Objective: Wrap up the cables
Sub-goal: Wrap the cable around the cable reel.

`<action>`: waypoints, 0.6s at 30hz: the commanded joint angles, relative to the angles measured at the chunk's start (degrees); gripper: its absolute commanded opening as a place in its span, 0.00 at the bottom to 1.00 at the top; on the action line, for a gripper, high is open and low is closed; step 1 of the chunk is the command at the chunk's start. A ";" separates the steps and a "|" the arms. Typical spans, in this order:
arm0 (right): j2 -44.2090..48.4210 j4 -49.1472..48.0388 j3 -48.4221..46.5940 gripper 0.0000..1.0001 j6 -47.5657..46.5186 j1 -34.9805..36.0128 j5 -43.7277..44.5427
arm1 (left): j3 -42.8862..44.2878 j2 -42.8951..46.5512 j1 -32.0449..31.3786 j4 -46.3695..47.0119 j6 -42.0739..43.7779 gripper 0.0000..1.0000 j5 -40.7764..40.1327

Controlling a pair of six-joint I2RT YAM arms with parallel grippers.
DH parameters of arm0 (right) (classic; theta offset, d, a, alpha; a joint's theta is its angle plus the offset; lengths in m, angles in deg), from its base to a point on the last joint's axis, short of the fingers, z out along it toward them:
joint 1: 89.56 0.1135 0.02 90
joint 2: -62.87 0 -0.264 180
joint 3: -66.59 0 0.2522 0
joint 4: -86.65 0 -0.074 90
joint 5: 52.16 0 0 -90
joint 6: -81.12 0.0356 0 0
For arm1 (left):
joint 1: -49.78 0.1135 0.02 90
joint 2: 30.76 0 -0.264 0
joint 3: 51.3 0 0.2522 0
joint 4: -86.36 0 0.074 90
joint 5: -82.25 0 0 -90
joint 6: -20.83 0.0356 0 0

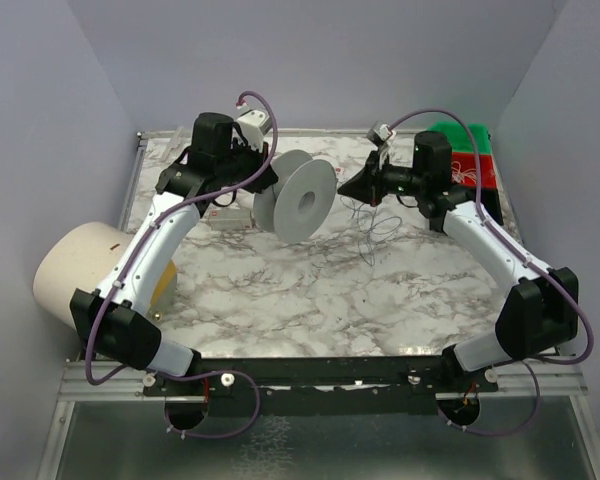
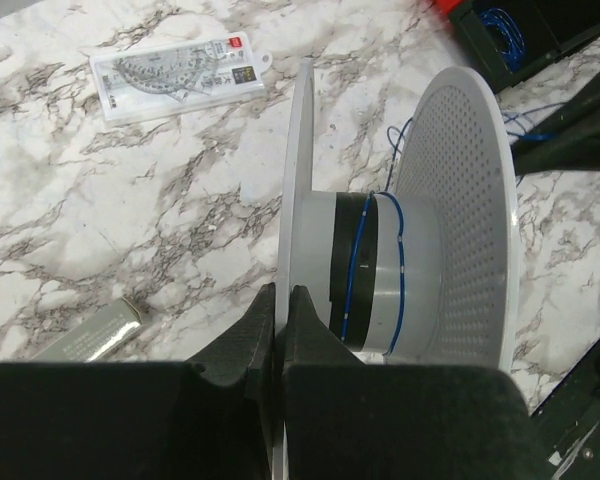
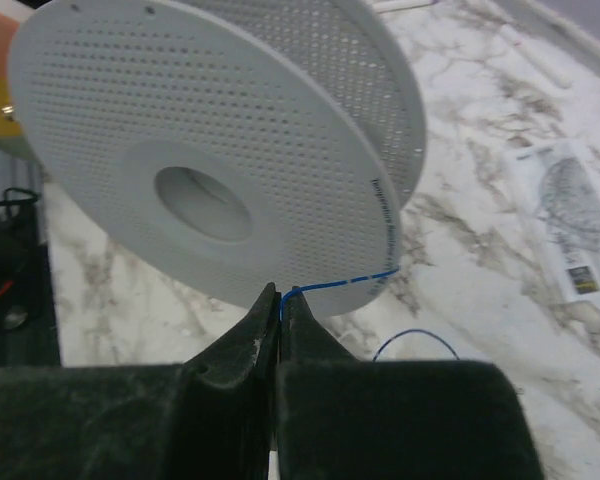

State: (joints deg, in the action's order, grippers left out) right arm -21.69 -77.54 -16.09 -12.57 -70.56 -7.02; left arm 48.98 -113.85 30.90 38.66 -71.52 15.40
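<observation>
A white perforated spool (image 1: 296,195) is held up in the air over the table's middle back. My left gripper (image 1: 267,178) is shut on its left flange (image 2: 298,190), seen edge-on between the fingertips (image 2: 280,296). A few turns of thin blue cable (image 2: 358,270) lie round the grey hub. My right gripper (image 1: 346,187) is just right of the spool and is shut on the cable (image 3: 340,283), which runs taut from the fingertips (image 3: 283,297) over the near flange rim (image 3: 230,150). The slack cable hangs in thin dark loops (image 1: 375,228) below the right gripper; one loop also shows in the right wrist view (image 3: 415,340).
A clear pack of rulers and protractors (image 2: 175,75) lies behind the spool, a small grey box left of the spool. A green and red bin (image 1: 472,158) holding more cable sits at the back right. A large cream roll (image 1: 75,272) stands at the left edge.
</observation>
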 commanded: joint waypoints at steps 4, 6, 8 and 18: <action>-0.15 -1.03 0.50 0.01 15.21 0.30 -24.00 | -0.17 2.03 -2.43 3.43 1.79 0.00 -12.57; 0.91 -5.13 1.69 0.01 17.99 0.25 -22.80 | -0.12 1.75 -2.65 3.52 2.01 0.00 -11.26; 2.17 -10.12 3.08 0.01 21.16 0.21 -19.18 | -0.12 1.70 -2.88 3.52 2.08 0.00 -9.21; 2.02 -20.88 2.66 0.01 31.23 -5.63 -14.60 | -2.38 3.43 -3.18 3.95 8.81 0.00 -3.17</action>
State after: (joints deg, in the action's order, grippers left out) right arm -21.69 -90.51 -12.64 12.20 -74.08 -19.72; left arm 48.43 -112.32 27.41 39.95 -67.41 12.61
